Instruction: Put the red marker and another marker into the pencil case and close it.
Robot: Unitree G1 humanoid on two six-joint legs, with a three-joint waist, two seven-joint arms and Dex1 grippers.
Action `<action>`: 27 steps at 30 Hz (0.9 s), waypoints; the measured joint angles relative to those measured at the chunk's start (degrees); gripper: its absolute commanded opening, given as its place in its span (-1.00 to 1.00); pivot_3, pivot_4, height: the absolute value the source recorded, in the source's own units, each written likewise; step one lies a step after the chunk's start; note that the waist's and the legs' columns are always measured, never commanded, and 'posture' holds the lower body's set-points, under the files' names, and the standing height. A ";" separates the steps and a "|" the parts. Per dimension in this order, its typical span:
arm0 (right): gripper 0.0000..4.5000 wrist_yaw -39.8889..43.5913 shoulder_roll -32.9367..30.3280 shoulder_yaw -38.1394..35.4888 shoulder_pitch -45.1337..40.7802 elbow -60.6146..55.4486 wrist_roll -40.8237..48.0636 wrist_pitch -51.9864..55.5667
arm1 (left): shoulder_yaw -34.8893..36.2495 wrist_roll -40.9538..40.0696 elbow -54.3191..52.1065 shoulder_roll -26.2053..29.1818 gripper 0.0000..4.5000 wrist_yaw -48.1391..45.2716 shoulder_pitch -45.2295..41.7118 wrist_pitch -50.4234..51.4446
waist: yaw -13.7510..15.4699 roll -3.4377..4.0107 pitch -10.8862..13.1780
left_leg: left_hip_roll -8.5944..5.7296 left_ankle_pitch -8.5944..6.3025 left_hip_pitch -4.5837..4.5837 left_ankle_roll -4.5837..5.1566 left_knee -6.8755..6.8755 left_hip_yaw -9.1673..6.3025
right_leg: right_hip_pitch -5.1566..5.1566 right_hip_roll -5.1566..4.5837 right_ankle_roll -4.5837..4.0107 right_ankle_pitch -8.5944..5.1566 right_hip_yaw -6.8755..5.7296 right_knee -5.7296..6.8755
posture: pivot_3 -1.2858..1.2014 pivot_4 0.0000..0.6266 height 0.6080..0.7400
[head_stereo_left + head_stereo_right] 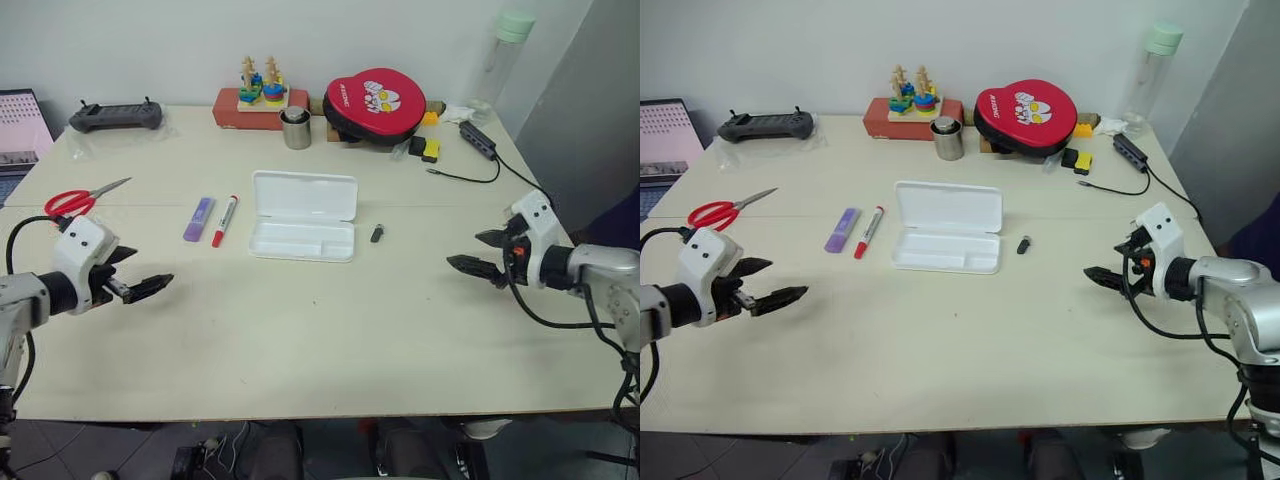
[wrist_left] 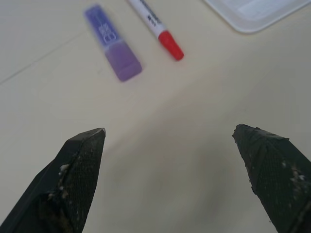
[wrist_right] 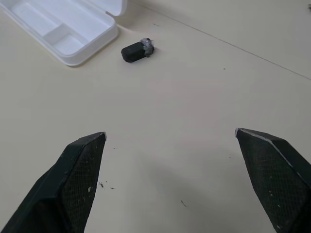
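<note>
Both claws are wide open on my end, left gripper [image 1: 140,283] and right gripper [image 1: 478,254] hovering over the table [image 1: 330,330], holding nothing. Red marker [image 1: 224,220] lies just beside the purple marker [image 1: 198,219], left of the open pencil case [image 1: 304,215].

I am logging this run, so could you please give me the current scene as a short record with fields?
red marker: on the table, left of the case, untouched
purple marker: beside the red one, on its left, apart from it
pencil case: lid open, tray empty
small black part: on the table, right of the case
left tool: open, empty, near the table's front left
right tool: open, empty, at the table's right
task progress: no marker in the case yet
</note>
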 measured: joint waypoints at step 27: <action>0.99 0.81 2.26 2.23 -0.16 1.27 -1.21 0.02 | 2.11 -0.28 -13.25 0.25 1.00 0.24 7.08 11.17 | -0.02 0.00 0.00 | 0.00 0.00 0.02 0.00 0.03 0.08 | -0.02 -0.04 0.12 0.03 0.04 0.04 | 0.03 -0.52 1.00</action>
